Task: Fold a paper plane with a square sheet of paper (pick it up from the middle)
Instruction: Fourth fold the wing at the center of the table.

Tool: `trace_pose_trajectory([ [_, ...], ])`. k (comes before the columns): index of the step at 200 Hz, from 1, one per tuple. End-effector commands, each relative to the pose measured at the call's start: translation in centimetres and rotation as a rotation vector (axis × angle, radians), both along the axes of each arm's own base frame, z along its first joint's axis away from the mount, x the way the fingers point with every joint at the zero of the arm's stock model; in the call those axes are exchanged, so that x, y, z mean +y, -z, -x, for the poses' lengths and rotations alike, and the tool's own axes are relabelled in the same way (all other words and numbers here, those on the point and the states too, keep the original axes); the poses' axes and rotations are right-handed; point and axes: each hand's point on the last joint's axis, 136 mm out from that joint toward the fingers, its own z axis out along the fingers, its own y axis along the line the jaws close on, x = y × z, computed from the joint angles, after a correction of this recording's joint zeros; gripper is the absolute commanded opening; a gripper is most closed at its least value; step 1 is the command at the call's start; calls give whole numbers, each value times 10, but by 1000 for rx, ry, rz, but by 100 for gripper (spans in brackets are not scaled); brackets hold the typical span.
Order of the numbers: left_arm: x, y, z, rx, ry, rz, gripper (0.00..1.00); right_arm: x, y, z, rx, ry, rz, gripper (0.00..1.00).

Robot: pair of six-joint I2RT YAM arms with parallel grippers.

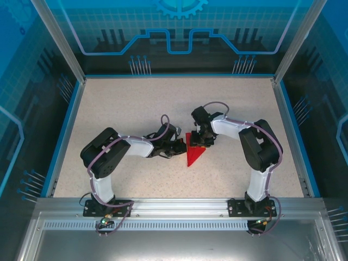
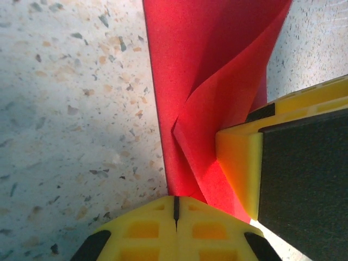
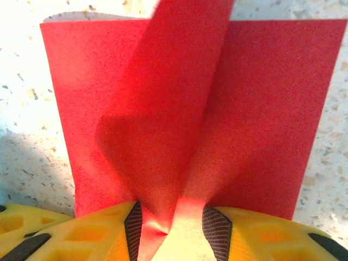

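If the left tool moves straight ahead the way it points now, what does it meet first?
Most likely the red paper: the left tool is shut at its near edge, and the folded sheet runs directly ahead. The right tool's yellow finger sits just to the side; depth is unclear.

Left arm: elbow bent, forearm reaching toward the red paper (image 1: pixel 194 154) from its left.
Left claw (image 2: pixel 175 209): fingers pressed together at the paper's edge.
Right arm: folded over, wrist above the paper's far end.
Right claw (image 3: pixel 167 228): fingers pinching the paper's raised fold.
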Motion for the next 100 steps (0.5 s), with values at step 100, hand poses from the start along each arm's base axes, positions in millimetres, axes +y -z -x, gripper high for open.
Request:
trace_pose_trajectory([
  [100,-5,-46,11,-86,23,147,1,-13,62,44,178,21,115,49],
])
